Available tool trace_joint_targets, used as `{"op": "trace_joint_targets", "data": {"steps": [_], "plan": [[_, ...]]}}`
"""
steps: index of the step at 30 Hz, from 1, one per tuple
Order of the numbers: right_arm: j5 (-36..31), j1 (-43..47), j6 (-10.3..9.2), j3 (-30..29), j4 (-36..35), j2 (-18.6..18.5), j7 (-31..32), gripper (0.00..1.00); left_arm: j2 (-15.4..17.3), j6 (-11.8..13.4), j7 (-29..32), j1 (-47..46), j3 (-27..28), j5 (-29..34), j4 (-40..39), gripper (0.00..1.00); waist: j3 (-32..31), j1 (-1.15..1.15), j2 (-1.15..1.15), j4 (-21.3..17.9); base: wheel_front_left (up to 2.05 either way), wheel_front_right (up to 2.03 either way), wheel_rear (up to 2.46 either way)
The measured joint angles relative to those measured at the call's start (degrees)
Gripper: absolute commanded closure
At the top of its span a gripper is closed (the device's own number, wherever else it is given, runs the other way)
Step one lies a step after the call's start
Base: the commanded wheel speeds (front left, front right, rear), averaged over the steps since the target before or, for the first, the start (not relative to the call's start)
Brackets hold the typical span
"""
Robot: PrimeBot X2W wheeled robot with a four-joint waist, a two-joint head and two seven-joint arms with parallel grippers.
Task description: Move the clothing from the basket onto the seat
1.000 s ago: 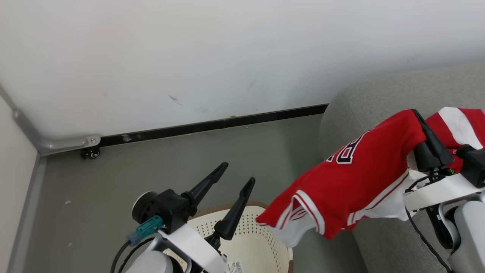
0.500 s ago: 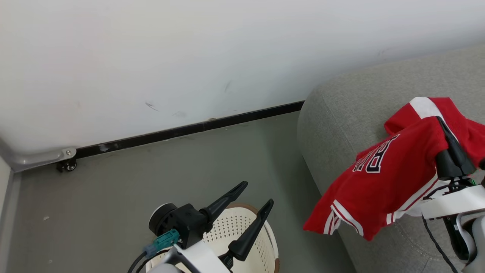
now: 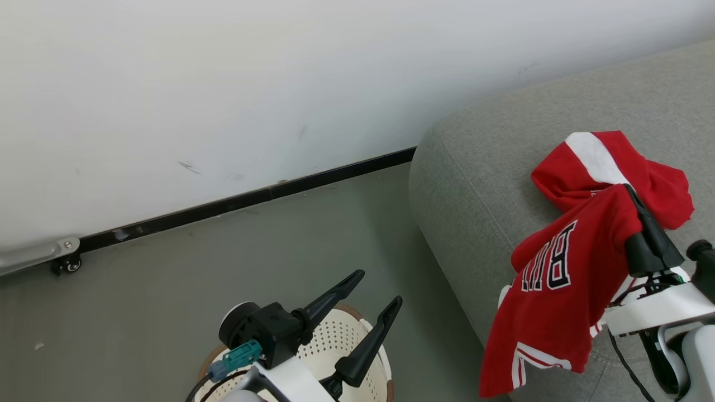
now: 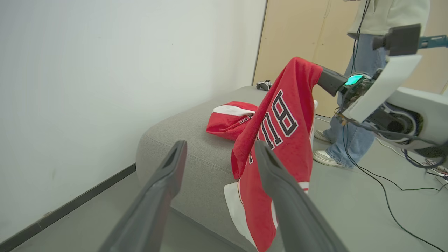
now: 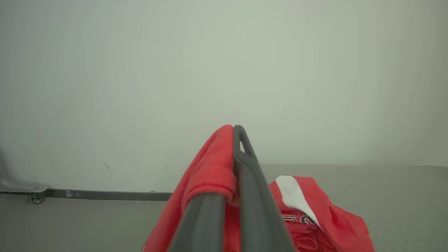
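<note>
My right gripper (image 3: 631, 190) is shut on a bright red garment (image 3: 558, 285) with white-and-black lettering. It hangs from the fingertips down over the left edge of the light grey seat (image 3: 480, 184). A second red garment (image 3: 609, 162) with a white stripe lies crumpled on the seat just beyond it. The left wrist view shows the held garment (image 4: 280, 133) dangling beside the seat (image 4: 175, 140). In the right wrist view the red fabric (image 5: 210, 168) is pinched in my right gripper (image 5: 235, 128). My left gripper (image 3: 380, 287) is open above the cream basket (image 3: 357, 340).
A white wall with a black skirting strip (image 3: 251, 195) runs behind the grey floor. A caster (image 3: 64, 263) sits at the far left. A person (image 4: 364, 87) stands beyond the seat, with cables (image 4: 385, 182) on the floor. A game controller (image 4: 263, 85) rests on the seat's far end.
The head camera has turned right. My right gripper carried the red garment a little farther over the seat, where it now hangs more steeply. The left gripper stayed open.
</note>
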Motion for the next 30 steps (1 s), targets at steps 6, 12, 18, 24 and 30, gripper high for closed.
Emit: {"op": "trace_joint_targets", "data": {"steps": [6,12,18,24,30], "plan": [[0.21,-3.09,0.00,2.42,0.20,-1.55,2.10,1.00,0.42,-0.01,-0.23,0.01,0.40,-0.49,-0.15,0.00,0.21,0.00,0.00,-1.19,0.00,0.00,0.00],[1.57,-10.81,0.00,2.66,0.62,-5.13,4.81,1.00,1.65,0.00,-0.56,0.03,1.92,-0.49,-0.77,0.00,1.05,0.00,0.00,-1.78,0.00,0.00,0.00],[3.30,-18.57,0.00,1.30,1.48,-8.51,7.69,1.00,3.99,0.64,-0.70,0.04,3.32,0.54,-1.76,0.00,2.52,0.00,0.00,-1.88,0.00,0.00,0.00],[5.21,-25.63,0.00,-3.09,4.60,-14.21,10.06,1.00,5.23,2.11,-0.73,0.03,5.17,0.77,-4.59,0.00,4.70,0.00,0.00,-1.57,0.00,0.00,0.00],[5.25,-29.94,0.00,-6.50,6.03,-18.00,11.14,1.00,6.92,2.77,-0.73,0.03,5.58,1.83,-6.72,0.00,6.85,0.00,0.00,-1.04,0.00,0.00,0.00]]}}
